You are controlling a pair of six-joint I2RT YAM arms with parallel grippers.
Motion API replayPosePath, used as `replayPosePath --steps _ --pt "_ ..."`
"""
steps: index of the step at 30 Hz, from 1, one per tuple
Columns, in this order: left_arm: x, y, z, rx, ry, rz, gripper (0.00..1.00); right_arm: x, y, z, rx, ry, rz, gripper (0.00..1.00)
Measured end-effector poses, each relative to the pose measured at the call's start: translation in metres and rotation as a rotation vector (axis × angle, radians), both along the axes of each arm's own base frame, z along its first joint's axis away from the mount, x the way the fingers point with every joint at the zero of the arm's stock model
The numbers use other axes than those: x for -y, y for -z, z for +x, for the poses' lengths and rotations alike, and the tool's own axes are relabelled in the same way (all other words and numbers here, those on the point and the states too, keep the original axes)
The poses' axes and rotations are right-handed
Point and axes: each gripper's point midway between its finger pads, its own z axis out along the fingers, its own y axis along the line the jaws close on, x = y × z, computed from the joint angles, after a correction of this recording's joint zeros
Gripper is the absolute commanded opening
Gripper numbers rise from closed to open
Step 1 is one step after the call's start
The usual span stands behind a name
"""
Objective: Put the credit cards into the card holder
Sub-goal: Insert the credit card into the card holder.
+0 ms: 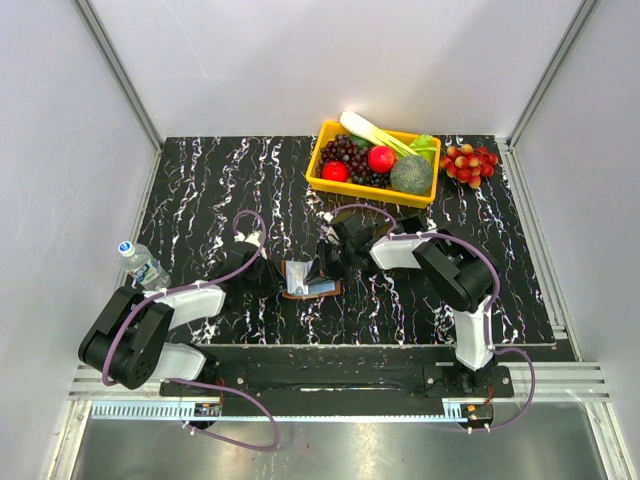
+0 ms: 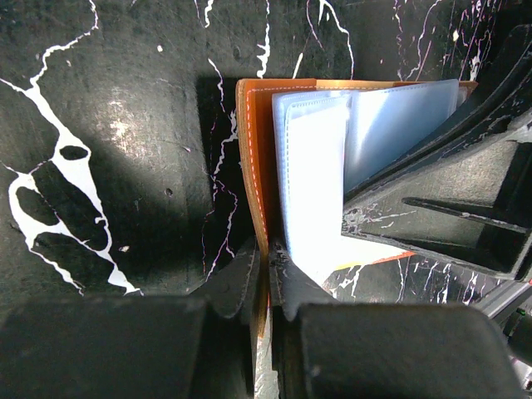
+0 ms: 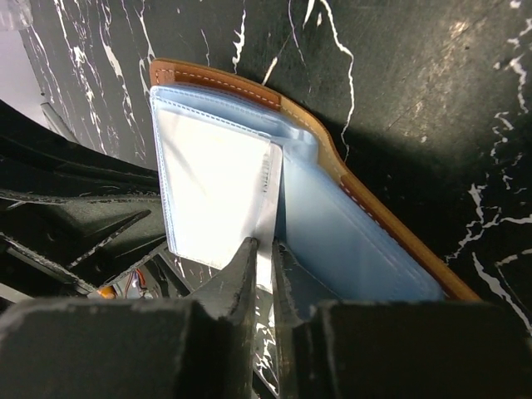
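Tan leather with pale stitching forms the cover of the card holder, which is held open near the middle of the black, white-veined marble surface, between the two arms. Glossy, translucent, blue-tinted sleeves fan out from its fold, one backed by a flat white insert. The left gripper is pinched narrow on the leather cover's edge. The right gripper is closed thin on one plastic leaf.

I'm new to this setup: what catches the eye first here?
Both grippers meet in the middle on the open brown card holder: the left gripper pinches its cover, the right gripper a pale inner sleeve. Behind, a yellow basket of fruit and vegetables brightens the far edge.
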Motion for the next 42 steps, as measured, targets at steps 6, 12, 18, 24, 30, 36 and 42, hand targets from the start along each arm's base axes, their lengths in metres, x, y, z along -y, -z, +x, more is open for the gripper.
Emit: replayPosePath --steps 6,12,18,24,30,36,42 --pt "0.000 0.000 0.000 0.000 0.000 0.000 0.00 0.001 0.000 0.001 0.010 0.015 0.000 0.25" --pt "0.002 -0.003 0.002 0.015 0.002 -0.007 0.00 0.012 -0.007 0.003 0.082 0.077 -0.047 0.36" --pt "0.002 -0.003 0.002 0.017 0.001 -0.006 0.00 0.028 -0.029 0.008 0.168 0.131 -0.094 0.40" --pt "-0.001 -0.004 -0.002 0.009 0.008 0.005 0.00 0.038 -0.046 0.014 0.227 0.163 -0.119 0.40" --pt "-0.004 -0.004 -0.010 -0.008 0.030 0.028 0.00 0.070 -0.072 0.027 0.289 0.221 -0.168 0.40" --pt "-0.005 -0.005 -0.012 -0.023 0.043 0.040 0.00 0.136 -0.087 0.057 0.344 0.366 -0.307 0.42" --pt "-0.006 -0.006 -0.015 -0.041 0.062 0.058 0.00 0.183 -0.076 0.067 0.326 0.433 -0.472 0.43"
